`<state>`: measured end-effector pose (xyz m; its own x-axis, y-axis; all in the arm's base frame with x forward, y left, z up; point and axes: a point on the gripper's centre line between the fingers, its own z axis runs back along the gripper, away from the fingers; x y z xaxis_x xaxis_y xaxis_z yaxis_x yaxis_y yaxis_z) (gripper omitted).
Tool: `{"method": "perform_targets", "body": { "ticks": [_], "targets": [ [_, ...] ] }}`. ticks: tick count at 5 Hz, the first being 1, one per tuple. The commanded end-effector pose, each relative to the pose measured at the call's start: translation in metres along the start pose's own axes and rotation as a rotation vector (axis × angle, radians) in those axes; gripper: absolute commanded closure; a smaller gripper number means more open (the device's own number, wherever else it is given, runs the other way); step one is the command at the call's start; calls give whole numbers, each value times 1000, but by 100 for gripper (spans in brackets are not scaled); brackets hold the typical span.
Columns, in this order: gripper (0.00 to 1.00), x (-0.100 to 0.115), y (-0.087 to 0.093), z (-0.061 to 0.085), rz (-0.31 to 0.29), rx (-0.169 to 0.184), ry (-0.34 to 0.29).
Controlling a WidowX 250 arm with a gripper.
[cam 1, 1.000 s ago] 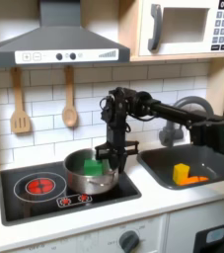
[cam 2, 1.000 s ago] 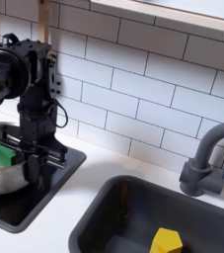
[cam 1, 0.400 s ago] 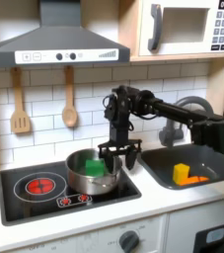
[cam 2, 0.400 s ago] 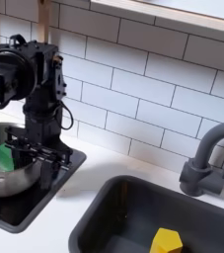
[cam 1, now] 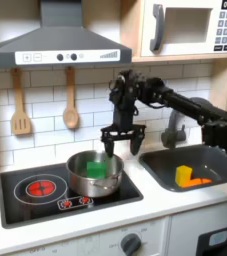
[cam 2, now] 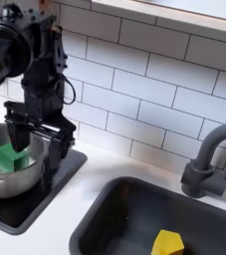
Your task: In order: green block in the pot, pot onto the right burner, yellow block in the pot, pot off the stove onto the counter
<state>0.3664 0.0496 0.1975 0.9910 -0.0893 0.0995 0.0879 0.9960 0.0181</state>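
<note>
Gripper (cam 1: 122, 141) is hanging w/ fingers spread wide, holding nothing, above the pot (cam 1: 89, 173), which is sitting on the stove (cam 1: 25, 202) at the first exterior view's right burner. Green block (cam 2: 12, 157) is lying inside pot. Yellow block (cam 2: 167, 242) is resting in the sink (cam 1: 217, 171).

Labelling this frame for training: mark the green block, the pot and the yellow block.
green block (cam 1: 96, 167), first exterior view, its top face.
pot (cam 1: 77, 184), first exterior view, its front steel wall.
yellow block (cam 2: 167, 242), second exterior view, its top.
</note>
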Motion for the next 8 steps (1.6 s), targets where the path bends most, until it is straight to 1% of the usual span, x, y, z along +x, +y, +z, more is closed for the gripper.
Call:
{"method": "perform_targets", "body": {
  "ticks": [1,2,3,5,6,7,8],
  "targets": [
    [0,-1,-28,2,-103,-37,9],
    [0,-4,-49,8,-143,-48,-9],
    [0,-10,-67,7,-173,-66,0],
    [0,-24,-93,0,-225,-88,25],
    [0,-30,-105,-4,-254,-92,33],
    [0,-34,-119,-8,-263,-125,34],
    [0,-38,-126,-11,-261,-137,19]
  ]
}}
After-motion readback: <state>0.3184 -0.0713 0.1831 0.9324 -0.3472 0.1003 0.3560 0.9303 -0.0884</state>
